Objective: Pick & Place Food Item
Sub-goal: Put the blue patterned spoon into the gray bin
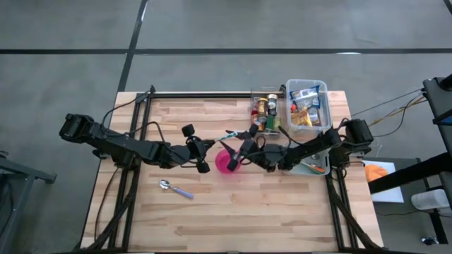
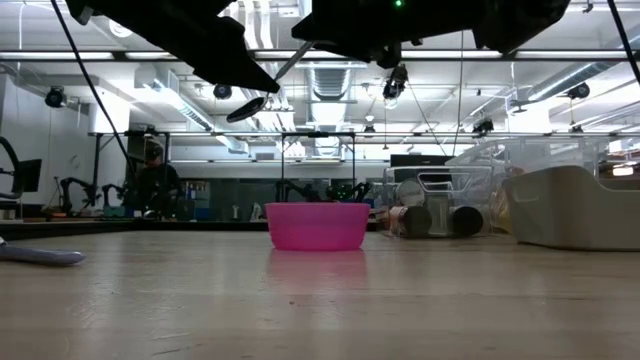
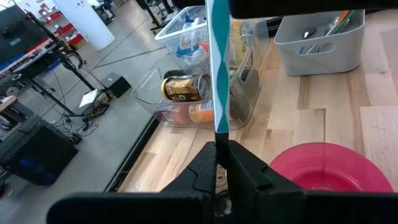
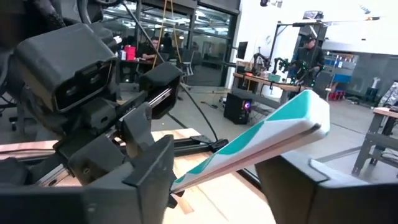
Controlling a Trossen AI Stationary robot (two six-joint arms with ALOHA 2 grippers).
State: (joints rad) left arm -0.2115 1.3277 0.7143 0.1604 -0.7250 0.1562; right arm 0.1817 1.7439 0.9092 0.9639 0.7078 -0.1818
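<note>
Teal-and-white utensil (image 3: 217, 74) spans the gap above the pink bowl (image 1: 227, 161): left end effector (image 1: 203, 156) clenched on one end, right end effector (image 1: 244, 149) half-closed around the other.

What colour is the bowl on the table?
The bowl is pink, best seen in the low view.

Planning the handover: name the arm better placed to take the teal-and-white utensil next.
Probably right: the right gripper, open, flanks the teal-and-white utensil at its free end. The left gripper is shut on its other end, near the pink bowl.
</note>
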